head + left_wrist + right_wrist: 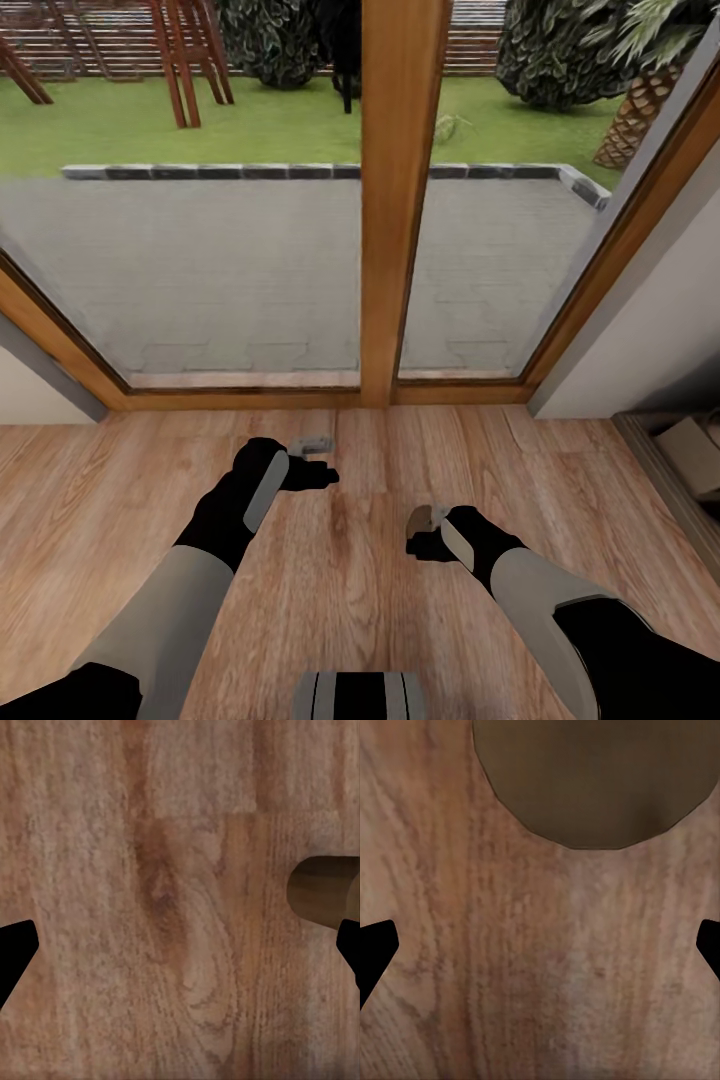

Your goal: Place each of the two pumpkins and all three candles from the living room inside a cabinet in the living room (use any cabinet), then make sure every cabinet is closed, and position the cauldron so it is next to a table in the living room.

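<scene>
Pumpkins, cauldron and table are out of view. My left gripper [318, 458] hangs over the light wood-plank floor [360, 560], a little short of the glass door. Its wrist view has the black fingertips [15, 949] far apart at the picture's edges, open, with bare floor between them. To its right and closer to me, my right gripper [420, 532] is also open over bare planks, fingertips [375, 949] spread wide. A dark olive-brown round shape [592, 780] lies beyond the right gripper and a similar rounded shape shows at the right edge of the left wrist view; I cannot tell what they are, or whether they are one and the same.
A tall glass door with a wooden frame [398, 200] stands straight ahead, with paving and lawn outside. A grey wall [650, 330] runs along the right. At the right edge a dark low furniture edge [660, 470] holds a pale box shape [692, 445].
</scene>
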You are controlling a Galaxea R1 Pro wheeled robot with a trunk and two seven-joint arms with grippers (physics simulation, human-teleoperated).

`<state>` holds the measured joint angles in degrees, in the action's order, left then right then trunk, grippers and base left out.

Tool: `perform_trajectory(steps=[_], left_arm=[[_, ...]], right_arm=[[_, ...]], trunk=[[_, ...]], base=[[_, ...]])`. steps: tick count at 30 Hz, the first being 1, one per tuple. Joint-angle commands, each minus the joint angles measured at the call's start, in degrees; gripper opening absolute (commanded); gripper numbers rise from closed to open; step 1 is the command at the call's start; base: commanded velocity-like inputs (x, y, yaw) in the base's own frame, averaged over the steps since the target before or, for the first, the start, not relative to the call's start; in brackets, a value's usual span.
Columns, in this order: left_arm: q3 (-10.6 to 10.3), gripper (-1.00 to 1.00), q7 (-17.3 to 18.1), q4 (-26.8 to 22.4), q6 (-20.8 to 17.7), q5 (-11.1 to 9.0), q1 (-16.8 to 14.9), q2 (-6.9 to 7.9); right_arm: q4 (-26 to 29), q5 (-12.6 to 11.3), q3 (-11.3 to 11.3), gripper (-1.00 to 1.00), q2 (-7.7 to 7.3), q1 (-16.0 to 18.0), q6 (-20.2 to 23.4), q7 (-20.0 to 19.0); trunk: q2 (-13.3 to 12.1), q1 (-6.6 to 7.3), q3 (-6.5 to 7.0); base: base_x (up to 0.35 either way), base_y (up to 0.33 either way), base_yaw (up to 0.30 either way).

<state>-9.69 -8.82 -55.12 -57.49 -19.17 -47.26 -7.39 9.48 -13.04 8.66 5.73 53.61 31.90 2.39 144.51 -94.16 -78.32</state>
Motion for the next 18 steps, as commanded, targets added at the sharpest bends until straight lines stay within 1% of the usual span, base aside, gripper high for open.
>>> perform_trajectory(steps=[1, 4, 8, 10, 13, 18], left_arm=[[-0.1, 1.0, -0.6, 0.0, -0.2, -0.6, 0.0, 0.01], [-0.1, 1.0, -0.6, 0.0, -0.2, -0.6, 0.0, 0.01], [-0.1, 1.0, -0.6, 0.0, -0.1, -0.6, 0.0, 0.01], [-0.1, 1.0, -0.6, 0.0, -0.1, -0.6, 0.0, 0.01], [-0.1, 1.0, -0.6, 0.0, -0.1, -0.6, 0.0, 0.01], [-0.1, 1.0, -0.6, 0.0, -0.1, -0.6, 0.0, 0.01]], right_arm=[[0.1, -0.6, 0.5, 1.0, -0.02, 0.0, 0.3, 0.2], [0.1, -0.6, 0.5, 1.0, -0.02, 0.0, 0.3, 0.2], [0.1, -0.6, 0.4, 1.0, -0.12, 0.0, 0.3, 0.2], [0.1, -0.6, 0.4, 1.0, -0.17, 0.0, 0.3, 0.2], [0.1, -0.6, 0.4, 1.0, -0.18, 0.0, 0.3, 0.2], [0.1, -0.6, 0.4, 1.0, -0.19, 0.0, 0.3, 0.2]], trunk=[[0.0, 0.01, -0.04], [0.0, 0.01, -0.04], [0.0, 0.01, -0.04], [0.0, 0.01, -0.04], [0.0, 0.01, 0.0], [0.0, 0.01, 0.13]], base=[[0.038, 0.0, 0.0], [0.138, 0.0, 0.0], [0.232, 0.0, 0.0], [0.098, 0.0, -0.042], [0.044, 0.0, -0.133], [0.01, 0.0, -0.218]])
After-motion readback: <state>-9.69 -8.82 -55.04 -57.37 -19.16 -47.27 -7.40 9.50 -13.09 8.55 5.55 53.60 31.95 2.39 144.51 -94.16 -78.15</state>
